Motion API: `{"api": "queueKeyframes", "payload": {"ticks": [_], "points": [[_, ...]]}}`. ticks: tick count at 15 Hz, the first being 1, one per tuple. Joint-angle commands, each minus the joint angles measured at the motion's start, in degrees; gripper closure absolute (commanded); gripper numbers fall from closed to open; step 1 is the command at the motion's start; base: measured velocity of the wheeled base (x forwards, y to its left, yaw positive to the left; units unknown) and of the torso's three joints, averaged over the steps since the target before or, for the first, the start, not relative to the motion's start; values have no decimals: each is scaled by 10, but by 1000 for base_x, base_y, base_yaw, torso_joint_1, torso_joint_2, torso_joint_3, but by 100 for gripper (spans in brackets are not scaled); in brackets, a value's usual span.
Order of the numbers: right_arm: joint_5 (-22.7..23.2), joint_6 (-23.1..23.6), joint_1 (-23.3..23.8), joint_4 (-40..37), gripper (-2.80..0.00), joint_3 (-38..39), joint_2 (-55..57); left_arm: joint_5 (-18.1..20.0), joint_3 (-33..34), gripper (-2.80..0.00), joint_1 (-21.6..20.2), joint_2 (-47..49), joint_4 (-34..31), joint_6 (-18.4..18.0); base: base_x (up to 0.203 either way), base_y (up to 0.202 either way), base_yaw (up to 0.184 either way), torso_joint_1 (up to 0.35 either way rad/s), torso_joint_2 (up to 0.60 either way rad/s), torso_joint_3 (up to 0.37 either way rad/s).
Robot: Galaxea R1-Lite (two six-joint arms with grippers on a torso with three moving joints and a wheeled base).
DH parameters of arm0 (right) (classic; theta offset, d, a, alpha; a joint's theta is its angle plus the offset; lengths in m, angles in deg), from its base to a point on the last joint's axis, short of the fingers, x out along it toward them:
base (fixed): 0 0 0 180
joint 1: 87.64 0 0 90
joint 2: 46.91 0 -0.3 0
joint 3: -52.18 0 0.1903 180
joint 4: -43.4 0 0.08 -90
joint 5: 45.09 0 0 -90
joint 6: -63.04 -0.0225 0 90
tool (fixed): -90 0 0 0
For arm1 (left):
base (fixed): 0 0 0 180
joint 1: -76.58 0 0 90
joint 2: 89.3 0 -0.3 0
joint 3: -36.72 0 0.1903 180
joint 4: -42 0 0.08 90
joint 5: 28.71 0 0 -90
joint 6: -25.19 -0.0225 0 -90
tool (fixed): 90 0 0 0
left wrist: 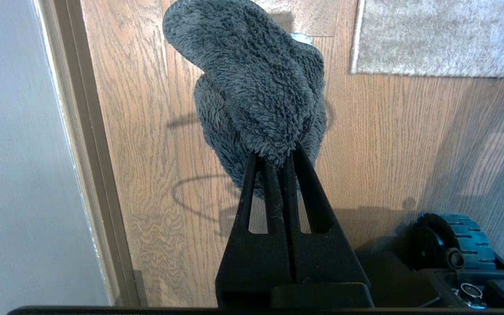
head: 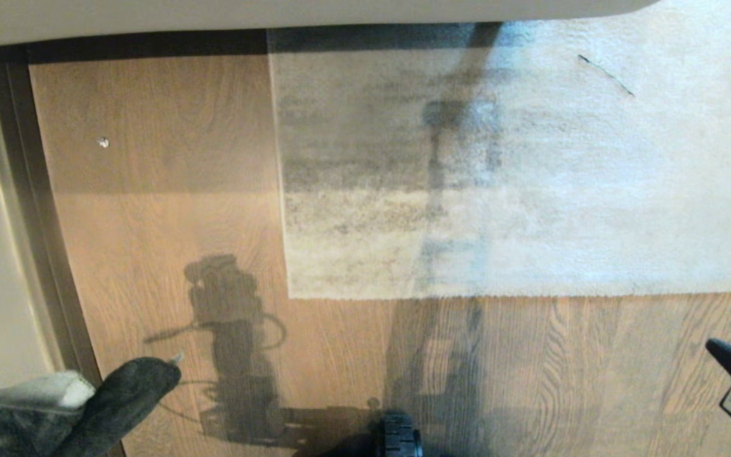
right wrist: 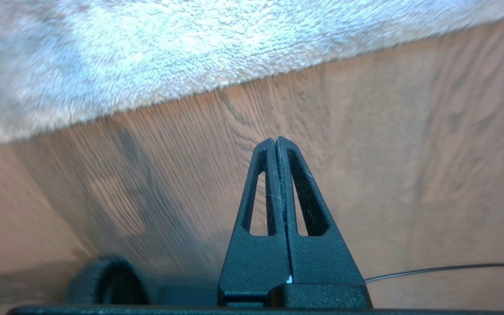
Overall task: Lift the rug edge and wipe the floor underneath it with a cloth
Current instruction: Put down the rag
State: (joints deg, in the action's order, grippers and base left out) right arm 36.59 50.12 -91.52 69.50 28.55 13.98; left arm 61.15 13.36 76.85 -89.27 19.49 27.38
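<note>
Held tight in the left gripper's closed jaws at seven o'clock, the cloth is ready; the right gripper's jaws are closed and empty, and the rug edge is not lifted yet.

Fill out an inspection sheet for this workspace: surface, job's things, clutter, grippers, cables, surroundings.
Surface: wood-plank floor, with shadows of the robot across it.
Job's things: rug edge lies flat on the floor, not lifted; cloth hangs clamped, off the floor.
Clutter: one small pale speck on the planks left of the rug.
Grippers: left gripper shut on the cloth at lower left of the head view; right gripper shut and empty, above bare floor short of the rug.
Cables: thin wire beside the right gripper.
Surroundings: wall with baseboard at left; robot's wheel below.
</note>
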Motion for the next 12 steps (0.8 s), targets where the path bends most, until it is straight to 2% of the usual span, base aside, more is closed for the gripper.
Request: {"api": "queueKeyframes", "payload": {"ticks": [1, 8, 12], "points": [[6, 15, 14, -52, 0, 2, -110, 0, 0, 0, 0, 0, 0, 1, 0, 0, 0, 0, 0, 0], [24, 87, 42, -347, 0, 3, -374, 0, 0, 0, 0, 0, 0, 0, 0, 0, 0, 0, 0, 0], [54, 120, 44, -472, 0, 2, -514, 0, 0, 0, 1, 0, 0, 1, 0, 0, 0, 0, 0, 0]]}}
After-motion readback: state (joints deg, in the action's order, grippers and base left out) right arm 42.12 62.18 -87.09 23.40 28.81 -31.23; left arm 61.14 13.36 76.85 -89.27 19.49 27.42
